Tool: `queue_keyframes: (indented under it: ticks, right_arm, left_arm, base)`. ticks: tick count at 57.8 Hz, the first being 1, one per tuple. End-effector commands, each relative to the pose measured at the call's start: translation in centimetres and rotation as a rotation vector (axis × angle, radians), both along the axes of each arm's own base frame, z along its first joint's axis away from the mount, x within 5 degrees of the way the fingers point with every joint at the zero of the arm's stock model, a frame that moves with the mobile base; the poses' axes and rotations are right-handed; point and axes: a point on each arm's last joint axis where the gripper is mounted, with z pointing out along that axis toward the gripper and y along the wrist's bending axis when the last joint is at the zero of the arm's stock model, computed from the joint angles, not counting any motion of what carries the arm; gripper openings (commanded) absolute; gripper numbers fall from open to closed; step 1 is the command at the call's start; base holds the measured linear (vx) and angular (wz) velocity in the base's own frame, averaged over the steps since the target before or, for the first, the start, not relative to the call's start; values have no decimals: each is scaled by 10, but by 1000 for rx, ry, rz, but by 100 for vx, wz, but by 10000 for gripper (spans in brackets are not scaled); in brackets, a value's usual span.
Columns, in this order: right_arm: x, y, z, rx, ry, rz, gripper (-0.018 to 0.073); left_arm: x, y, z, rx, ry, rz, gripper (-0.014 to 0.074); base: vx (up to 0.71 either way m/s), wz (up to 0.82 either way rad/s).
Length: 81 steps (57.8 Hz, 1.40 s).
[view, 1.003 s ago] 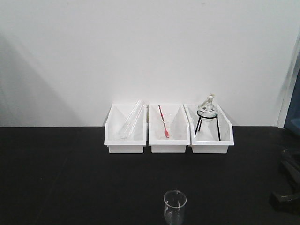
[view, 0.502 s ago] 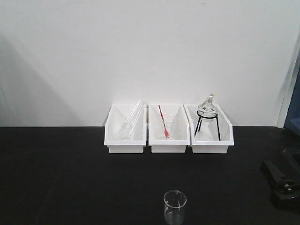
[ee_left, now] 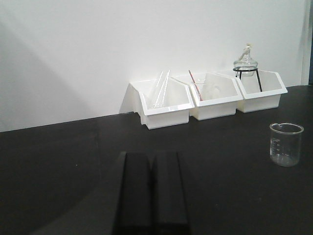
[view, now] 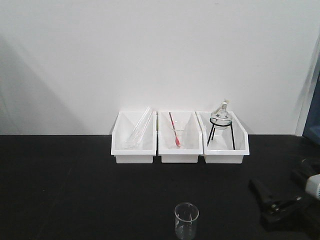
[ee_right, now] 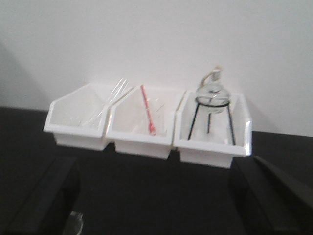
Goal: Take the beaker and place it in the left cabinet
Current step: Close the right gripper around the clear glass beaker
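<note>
The left pincer (ee_left: 151, 155) shows only in its own wrist view, its two black fingers pressed side by side, closed on nothing, well above the black counter (view: 65, 190). From there the beaker (ee_left: 286, 143) stands upright, ahead and off to the right, well apart from the fingertips, empty, with faint graduation marks on its wall. At the back, against the white wall, three white bins sit in a row touching one another: the left bin (view: 133, 150) holds long clear glass tubes (view: 138, 129) leaning slantwise, the middle bin (view: 180, 151) holds a thin red-tipped rod (view: 173, 129), and the right bin (view: 225, 151) holds a round glass flask (view: 220, 116) on a black tripod stand (view: 221, 134). In the front view the beaker stands alone on the bare counter in front of the middle bin, near the lower edge. The right pincer (ee_right: 156, 164) is to the right of it, apart from the glass, its fingers spread wide and holding nothing; in its wrist view only a blurred bit of the beaker peeks in at the bottom edge, just beside the left-hand finger (ee_right: 46, 198).
</note>
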Motion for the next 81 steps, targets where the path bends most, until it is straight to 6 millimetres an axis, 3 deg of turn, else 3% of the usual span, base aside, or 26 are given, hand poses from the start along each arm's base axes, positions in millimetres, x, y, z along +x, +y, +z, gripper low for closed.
queue_keyframes:
  ticks: [1,16,26,41,57,68,74,81]
  right_arm:
    - [16,9,-7,24,-87,104,642]
    - [37,23,-86,148,-41,263,637]
    - [49,40,-115,115,24,357,634]
    - [84,81,-126,94,-18,450,617]
    - [124,111,-133,98,-39,405,597]
    - [141,128,-144,83,-38,429,561]
    - [142,133,-144,91,-50,436,498]
    - [142,133,-139,96,-64,433,310]
  left_arm:
    - [-1,0,3,-34,-80,-2,1]
    - [-1,0,3,-34,-80,-2,1]
    - [-1,0,3,-34,-80,-2,1]
    - [-1,0,3,-34,-80,-2,1]
    - [-1,0,3,-34,-80,-2,1]
    - [-1,0,3,-34,-80,-2,1]
    - [-1,0,3,-34,-80,-2,1]
    - [-1,0,3,-34,-80,-2,1]
  base:
    - [0,0]
    - [0,0]
    - [0,0]
    - [0,0]
    - [0,0]
    - [0,0]
    - [0,0]
    - [0,0]
